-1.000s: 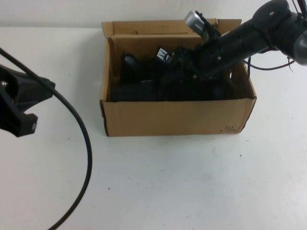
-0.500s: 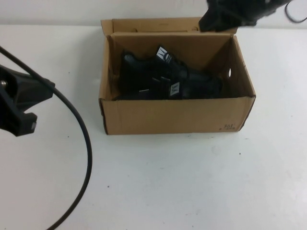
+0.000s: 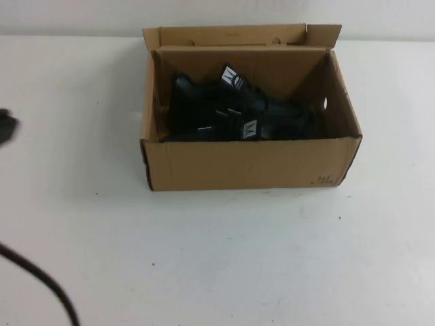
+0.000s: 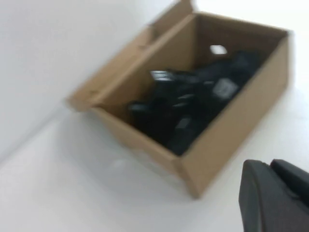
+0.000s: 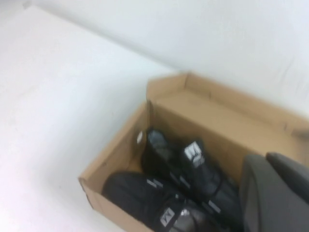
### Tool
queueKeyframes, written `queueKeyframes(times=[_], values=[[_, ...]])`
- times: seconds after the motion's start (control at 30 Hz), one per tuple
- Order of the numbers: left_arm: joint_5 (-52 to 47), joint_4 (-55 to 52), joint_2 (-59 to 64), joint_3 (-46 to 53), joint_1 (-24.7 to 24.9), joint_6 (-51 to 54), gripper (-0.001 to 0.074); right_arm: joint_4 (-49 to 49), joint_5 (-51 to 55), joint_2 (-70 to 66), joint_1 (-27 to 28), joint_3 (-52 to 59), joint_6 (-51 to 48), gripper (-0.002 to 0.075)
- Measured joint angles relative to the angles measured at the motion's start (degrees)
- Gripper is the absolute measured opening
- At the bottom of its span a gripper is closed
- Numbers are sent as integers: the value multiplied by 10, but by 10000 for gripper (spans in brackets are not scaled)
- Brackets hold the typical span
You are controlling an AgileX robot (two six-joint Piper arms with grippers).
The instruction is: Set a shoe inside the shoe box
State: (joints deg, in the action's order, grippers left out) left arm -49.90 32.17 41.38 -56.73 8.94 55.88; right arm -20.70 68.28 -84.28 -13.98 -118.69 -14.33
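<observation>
Task looks done — two black sneakers inside shoe box (image 3: 251, 166), frame centre; nearer shoe (image 3: 262, 129) along front wall, its twin (image 3: 211, 92) behind. Nothing visibly left.

Left gripper (image 4: 273, 198) — only dark edge visible, lower right of left wrist view; opening unclear. Right gripper (image 5: 275, 193) likewise, lower right of right wrist view, above box; holds nothing visible.

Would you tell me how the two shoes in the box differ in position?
The rear shoe lies nearer the back wall of the shoe box; the front shoe lies against the front wall, which half hides it. Both are black with white tongue tags. Left gripper and right gripper hang apart from the box.
</observation>
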Motion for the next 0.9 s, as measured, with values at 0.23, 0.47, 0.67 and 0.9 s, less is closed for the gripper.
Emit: queueKeyframes(times=[0.23, 0.47, 0.67, 0.9], values=[[134, -236, -47, 0, 0, -221, -1, 6, -16, 141, 0, 67, -28, -16], [137, -255, -25, 0, 0, -329, -1, 34, -156, 326, 0, 289, -72, -16], [111, -163, 1, 0, 0, -280, -1, 35, -265, 484, 0, 534, -81, -16], [105, -123, 11, 0, 0, -257, -1, 30, -360, 588, 0, 770, -82, -16]])
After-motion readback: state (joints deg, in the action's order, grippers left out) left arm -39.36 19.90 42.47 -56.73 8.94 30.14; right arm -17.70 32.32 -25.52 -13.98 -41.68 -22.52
